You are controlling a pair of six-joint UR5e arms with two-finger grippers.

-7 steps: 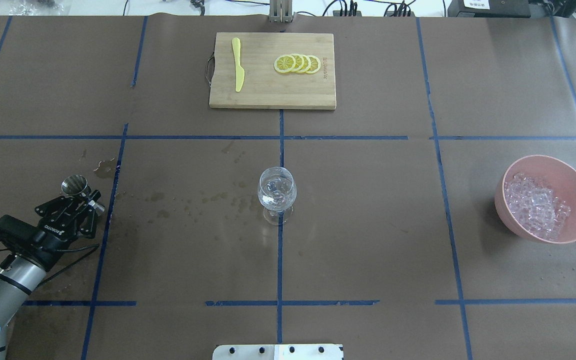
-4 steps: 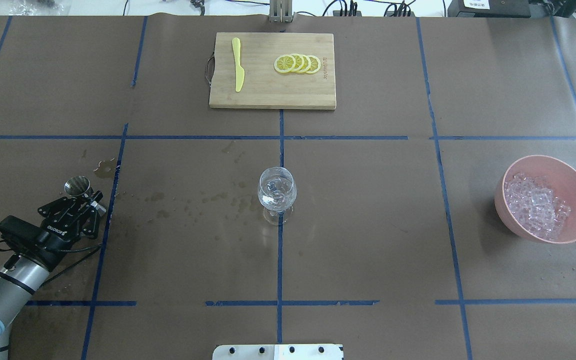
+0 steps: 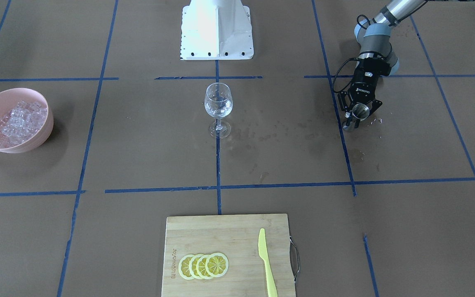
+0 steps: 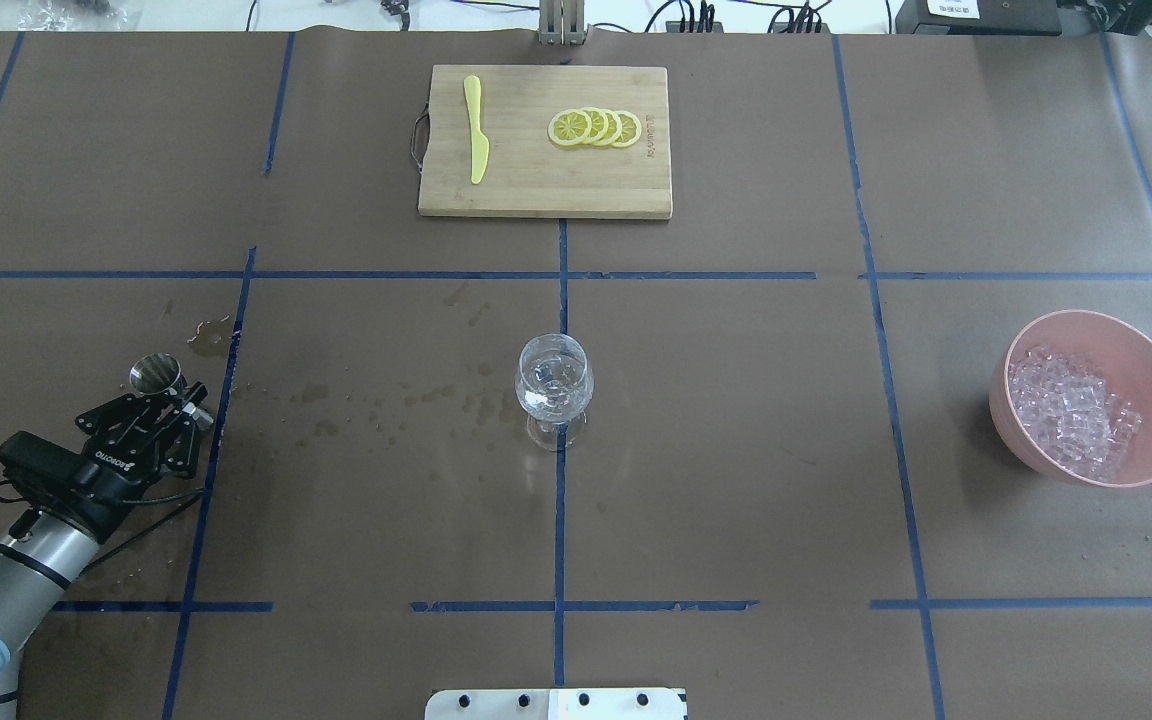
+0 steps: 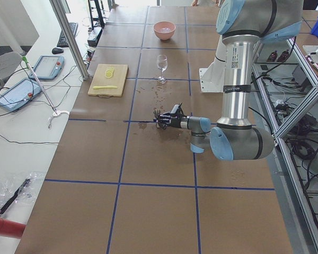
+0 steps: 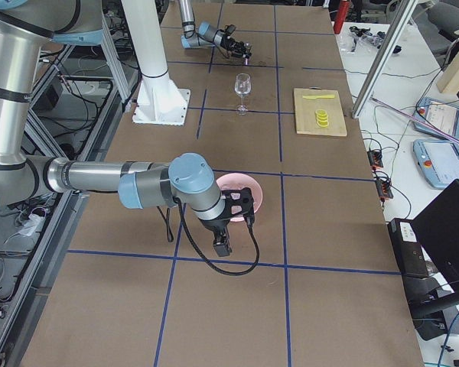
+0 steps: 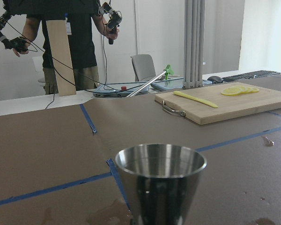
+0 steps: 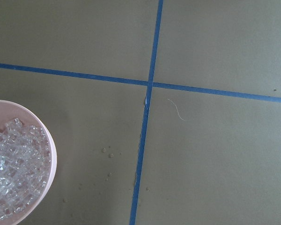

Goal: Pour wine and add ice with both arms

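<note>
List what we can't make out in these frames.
Right gripper: seen only in the exterior right view.
Metal cup: left wrist view is side-on, so its wall hides the contents.
Wine glass: too small in every view to tell what it holds.
Pink bowl: cut by the right wrist view's left edge.

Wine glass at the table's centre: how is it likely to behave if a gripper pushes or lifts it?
The wine glass is probably top-heavy: wide bowl on a thin stem and small foot, so a push up high would likely tip it. Clear smooth glass looks fragile and, with wet spots nearby, possibly slippery.
</note>
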